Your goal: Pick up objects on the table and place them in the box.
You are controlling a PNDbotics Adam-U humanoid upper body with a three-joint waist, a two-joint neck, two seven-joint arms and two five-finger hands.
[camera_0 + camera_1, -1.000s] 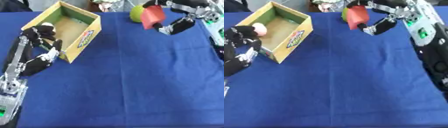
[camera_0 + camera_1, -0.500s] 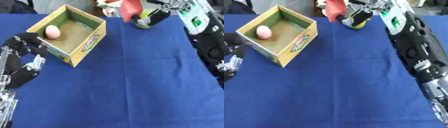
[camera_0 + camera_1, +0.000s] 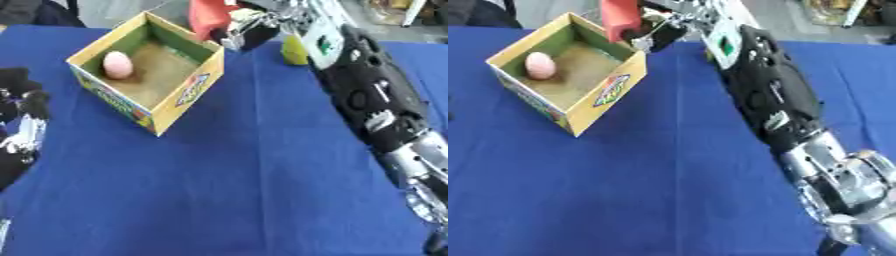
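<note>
A red block-shaped object (image 3: 208, 16) is held by the right hand (image 3: 249, 31) at the top centre of the frame, with the fingers curled round its lower right side. It hangs just above and beyond the far right wall of the open cardboard box (image 3: 188, 95), whose yellow walls carry a coloured label and whose inside is green and brown. The release is best delayed until the red object stands wholly over the box's brown floor rather than over its rim, since a drop made here would probably strike the far wall or fall outside. A short carry toward the lower left of the frame, then a lowering into the box, should be preferred to a release from height.

The red object appears plain, matte and tall, with its top cut off by the frame edge; its exact form cannot be told. A pale pink egg-shaped object (image 3: 116, 64) already lies inside the box near its left wall, so the open floor to its right is the better landing spot. A yellow-green object (image 3: 293, 50) stands on the blue cloth-covered table (image 3: 262, 170) just right of the hand, partly hidden by the arm. The left hand (image 3: 21, 125) shows at the left edge of the frame; whether its fingers are apart or together cannot be told.
</note>
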